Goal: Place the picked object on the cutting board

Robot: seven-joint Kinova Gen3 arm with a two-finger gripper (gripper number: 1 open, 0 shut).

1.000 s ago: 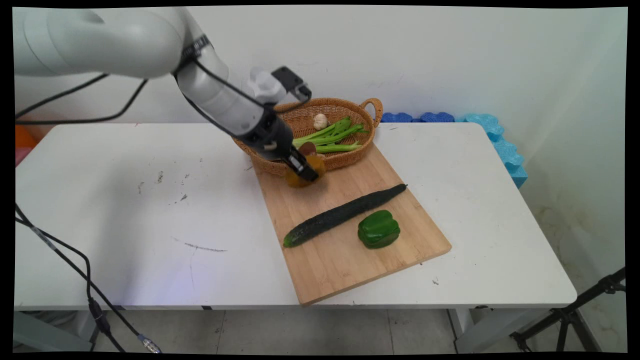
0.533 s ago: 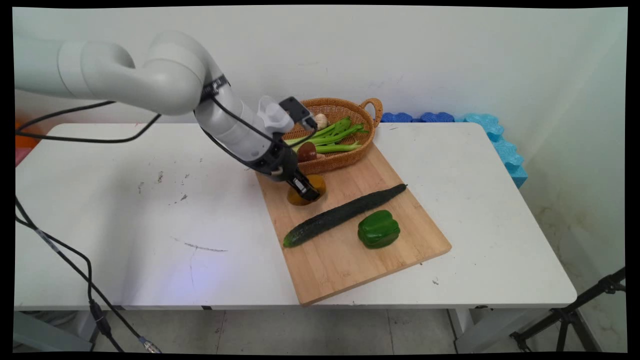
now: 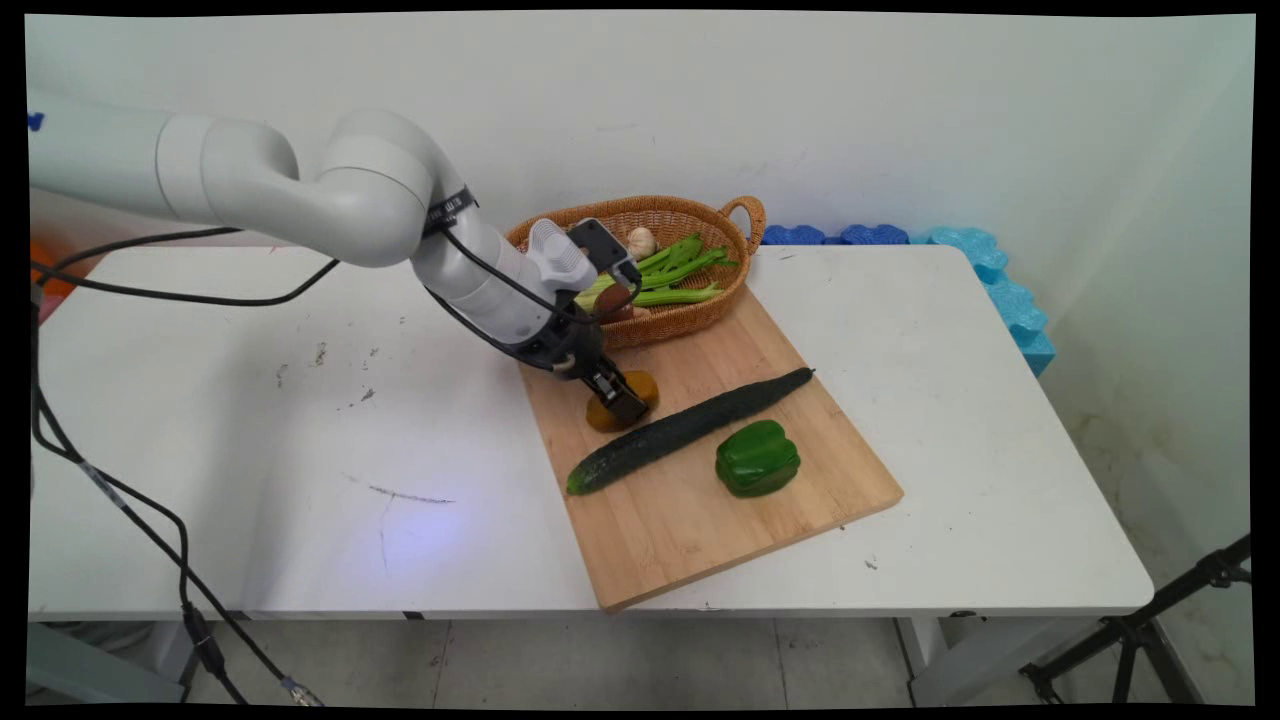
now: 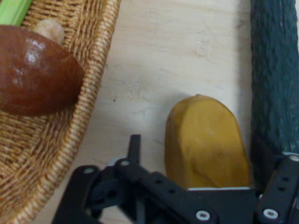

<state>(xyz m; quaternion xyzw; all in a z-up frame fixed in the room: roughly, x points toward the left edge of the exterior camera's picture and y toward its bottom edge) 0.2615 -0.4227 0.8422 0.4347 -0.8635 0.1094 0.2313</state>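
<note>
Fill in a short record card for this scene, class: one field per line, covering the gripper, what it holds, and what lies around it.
gripper: black two-finger gripper, low over the cutting board
held thing: nothing; yellow-brown potato-like vegetable on the board, between the open fingers
surface: wooden cutting board on the white table
nearest neighbour: dark green cucumber, lying right beside the potato-like vegetable
also on board: green bell pepper
basket: wicker basket at the board's far end
basket contents: celery stalks, garlic bulb, brown mushroom
</note>
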